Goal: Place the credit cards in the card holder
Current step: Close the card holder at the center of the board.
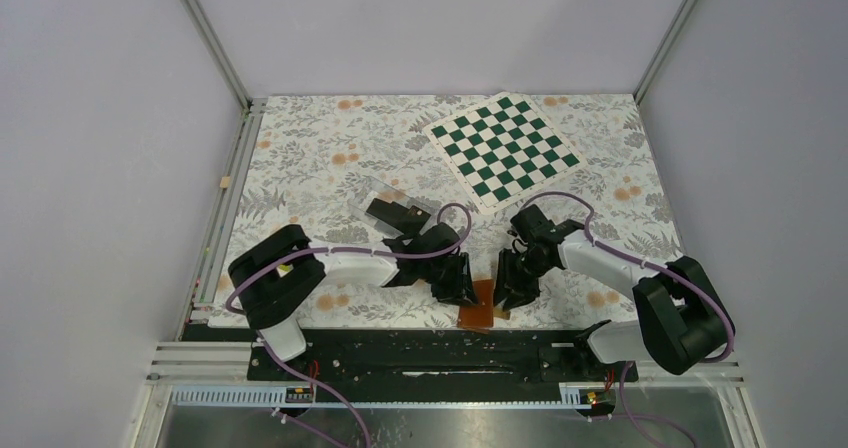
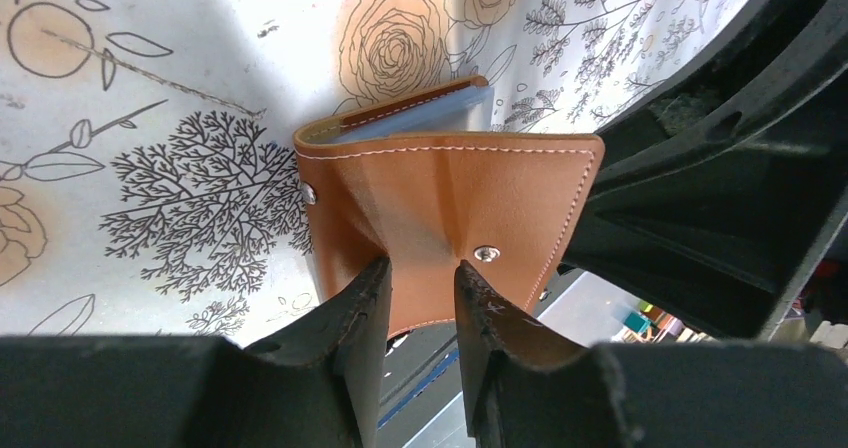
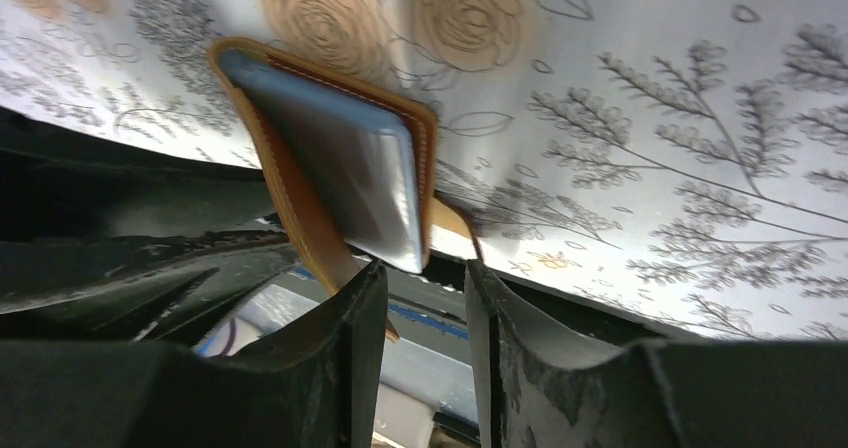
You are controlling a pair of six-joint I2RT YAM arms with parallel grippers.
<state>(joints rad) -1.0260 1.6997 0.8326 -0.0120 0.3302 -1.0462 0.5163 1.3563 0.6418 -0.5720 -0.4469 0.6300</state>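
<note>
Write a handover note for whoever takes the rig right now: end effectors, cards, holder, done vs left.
Left end effector: part open at the card holder, not yet pinching its leather cover.
Right end effector: fingers straddle the lower edge of the holder's sleeves; cannot tell if it grips.
Holder: at the near edge between the two arms, partly open.
Credit cards: dark stack farther out, beside the clear box, not held.
Done: holder reached and being spread; no card seen in the sleeves.
Left: fetch the cards and insert them all.

arms (image 1: 350, 265) black-and-white | cables (image 1: 455, 206) purple | fingers (image 2: 350, 318) matte black
</note>
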